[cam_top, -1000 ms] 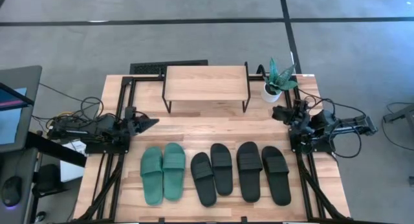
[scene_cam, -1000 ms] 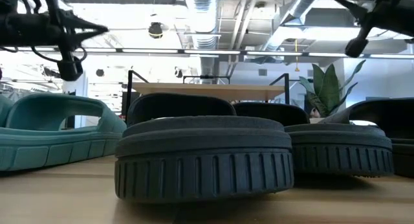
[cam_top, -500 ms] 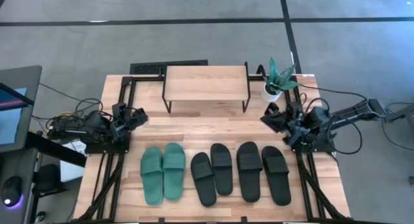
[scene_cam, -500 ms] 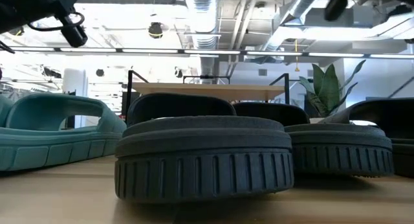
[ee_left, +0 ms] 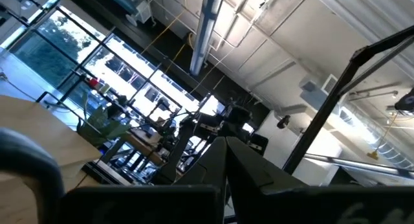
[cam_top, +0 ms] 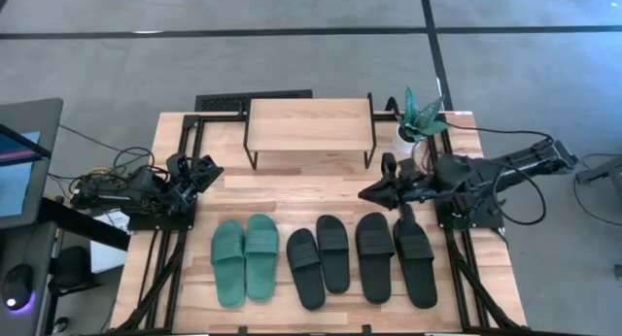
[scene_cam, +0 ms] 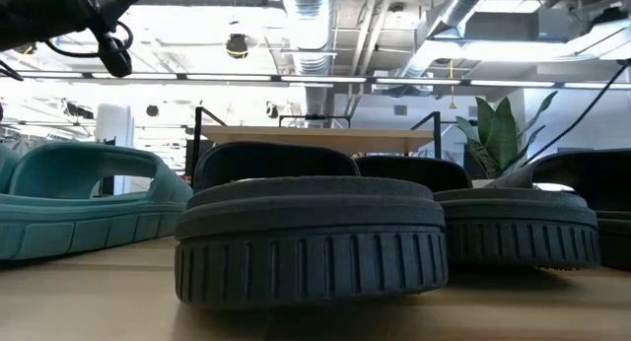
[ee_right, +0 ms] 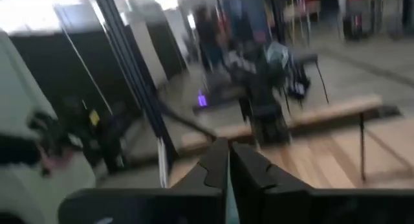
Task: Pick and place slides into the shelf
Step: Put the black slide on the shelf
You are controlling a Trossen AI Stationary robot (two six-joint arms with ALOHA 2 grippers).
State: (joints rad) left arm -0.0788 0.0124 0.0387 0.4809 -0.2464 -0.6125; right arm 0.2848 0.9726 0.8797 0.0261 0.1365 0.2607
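Six slides lie sole-down in a row on the table's near half: a green pair (cam_top: 245, 261), a middle black pair (cam_top: 319, 258) and a right black pair (cam_top: 396, 256). In the low view a black slide (scene_cam: 311, 238) fills the front, with a green one (scene_cam: 79, 203) to its left. The shelf (cam_top: 308, 125) stands on thin black legs at the far middle; its plank top (scene_cam: 325, 136) is bare. My right gripper (cam_top: 369, 193) hangs shut over the table between the shelf and the right black pair. My left gripper (cam_top: 206, 169) waits shut at the table's left edge.
A small potted plant (cam_top: 416, 117) in a white pot stands right of the shelf, close behind my right arm. Black frame rails run along both table sides. Bare wood lies between the shelf and the row of slides. Cables trail off both arm bases.
My right arm has swung out from the table's right edge toward the middle, carrying its gripper over the wood in front of the shelf and above the right black pair. My left gripper has drawn back toward the left edge and tipped upward. No slide has moved.
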